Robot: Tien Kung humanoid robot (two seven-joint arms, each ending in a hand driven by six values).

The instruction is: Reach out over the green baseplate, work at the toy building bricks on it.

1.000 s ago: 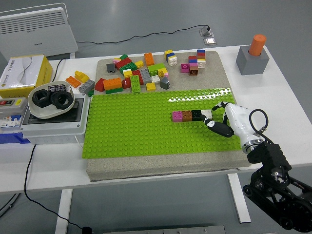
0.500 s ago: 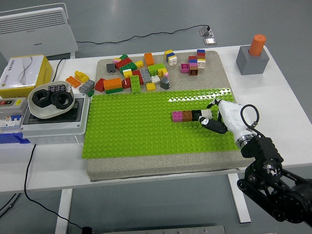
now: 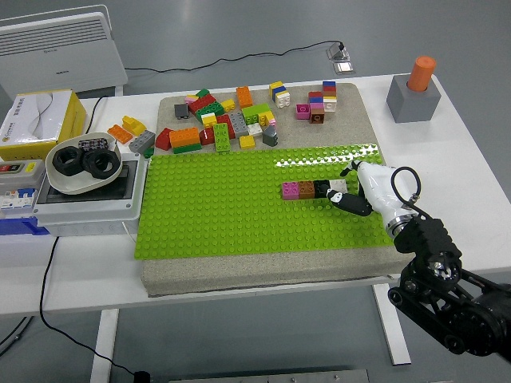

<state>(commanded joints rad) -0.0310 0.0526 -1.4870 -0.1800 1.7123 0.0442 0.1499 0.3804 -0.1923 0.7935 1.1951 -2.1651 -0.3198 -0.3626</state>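
right arm in from lower right, right hand white-backed, black fingers curled toward the left; left arm unseen

White table spanning the frame, seen from above. Upper left: white panel heater on the floor behind the table. Left edge: yellow cardboard box; below it, a grey electrical enclosure bearing a white bowl with black ring-shaped parts inside. Far left, beside the enclosure: a breaker unit with a red button. Upper right: grey block with an orange cylinder standing upright in it. Top centre: black cable running along the floor to a small silver device at the table's far edge. Lower left: a second black cable hanging over the near edge
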